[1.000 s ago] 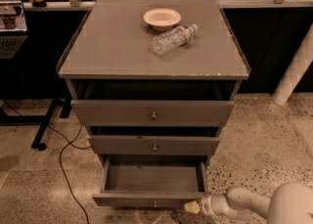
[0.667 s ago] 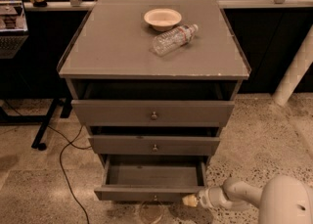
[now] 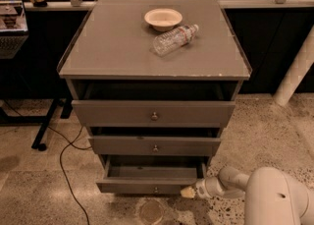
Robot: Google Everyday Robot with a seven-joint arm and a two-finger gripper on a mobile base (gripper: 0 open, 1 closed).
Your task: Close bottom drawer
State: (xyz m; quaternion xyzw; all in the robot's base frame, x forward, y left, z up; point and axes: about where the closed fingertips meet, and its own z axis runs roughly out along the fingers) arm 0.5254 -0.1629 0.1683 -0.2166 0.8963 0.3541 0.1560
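Found no readable text, number, brand or sign anywhere. Made out a label (image 3: 183,34) wrapped round the bottle (image 3: 166,44) lying on the cabinet top (image 3: 113,47), possibly with a reddish band, its print far too small to read. Saw no lettering on the bowl (image 3: 163,18), nor on the three drawer fronts, nor on the dim clutter at the far left edge. Placed the gripper (image 3: 188,192) low down, just beside the right end of the bottom drawer (image 3: 147,187) front, with no marking legible on its pale casing.
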